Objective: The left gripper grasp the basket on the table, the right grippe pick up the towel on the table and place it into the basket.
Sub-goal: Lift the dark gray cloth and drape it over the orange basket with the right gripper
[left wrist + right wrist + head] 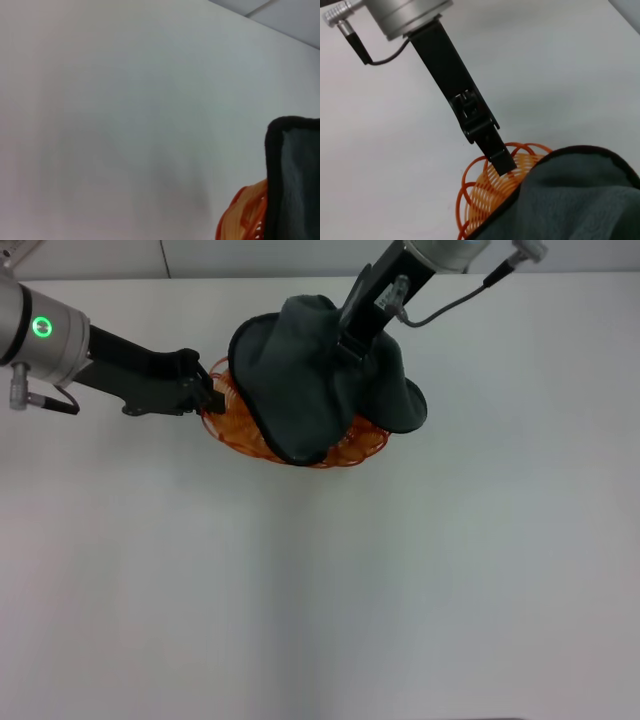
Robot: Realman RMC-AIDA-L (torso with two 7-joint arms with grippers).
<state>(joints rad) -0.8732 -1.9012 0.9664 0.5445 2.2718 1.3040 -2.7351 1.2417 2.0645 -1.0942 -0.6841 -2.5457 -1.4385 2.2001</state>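
Towel (310,380) draped lengthwise across basket (240,435)

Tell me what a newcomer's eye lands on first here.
First, the dark grey towel, draped in a heap over the orange basket near the far middle of the white table, hiding most of it. The right tool reaches down from the far side, buried in the cloth. From the left, the left tool is shut on the basket's rim.
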